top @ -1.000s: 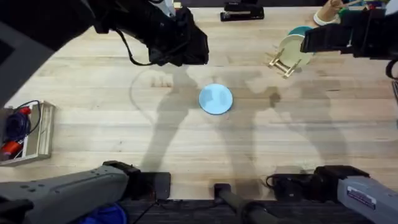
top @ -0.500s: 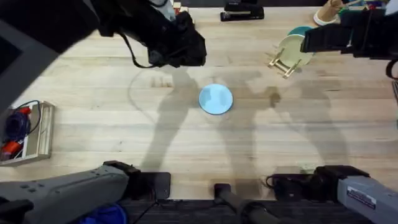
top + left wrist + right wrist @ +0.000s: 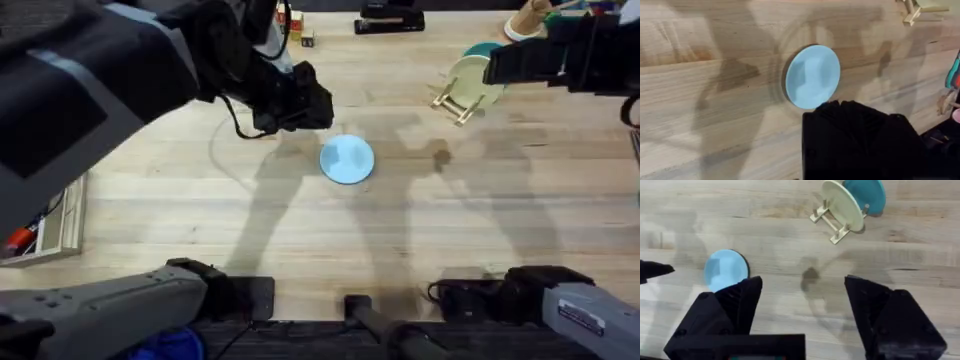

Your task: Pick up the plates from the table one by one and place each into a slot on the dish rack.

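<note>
On table (image 3: 300, 230): light blue plate (image 3: 347, 159), no readable writing.

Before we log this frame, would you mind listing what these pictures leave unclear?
- Light blue plate: in the left wrist view the gripper's body hides its near edge.
- Dish rack: in the right wrist view the cream plate and teal plate cover its slots, so free ones cannot be counted.
</note>
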Robot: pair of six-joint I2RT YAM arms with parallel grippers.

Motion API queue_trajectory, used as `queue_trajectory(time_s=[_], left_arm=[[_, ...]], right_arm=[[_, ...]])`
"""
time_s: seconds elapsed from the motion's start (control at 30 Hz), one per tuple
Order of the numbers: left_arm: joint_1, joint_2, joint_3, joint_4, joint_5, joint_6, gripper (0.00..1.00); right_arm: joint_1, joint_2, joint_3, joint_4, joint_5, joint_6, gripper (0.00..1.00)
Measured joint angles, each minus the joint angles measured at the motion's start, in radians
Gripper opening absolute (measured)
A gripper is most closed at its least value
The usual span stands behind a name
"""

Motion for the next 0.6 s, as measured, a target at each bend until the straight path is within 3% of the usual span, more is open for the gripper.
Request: queue_trajectory(time_s=[0.4, 0.6], left_arm=[[0.0, 0.165, -0.011, 0.038, 0.019, 0.005, 0.041], [0.0, 0.245, -0.011, 0.062, 0.073, 0.036, 0.041]], right_arm=[[0.0, 0.0, 0.0, 0.0, 0.0, 0.0, 0.995], [0.0, 0.0, 0.0, 0.0, -0.002, 0.0, 0.995]])
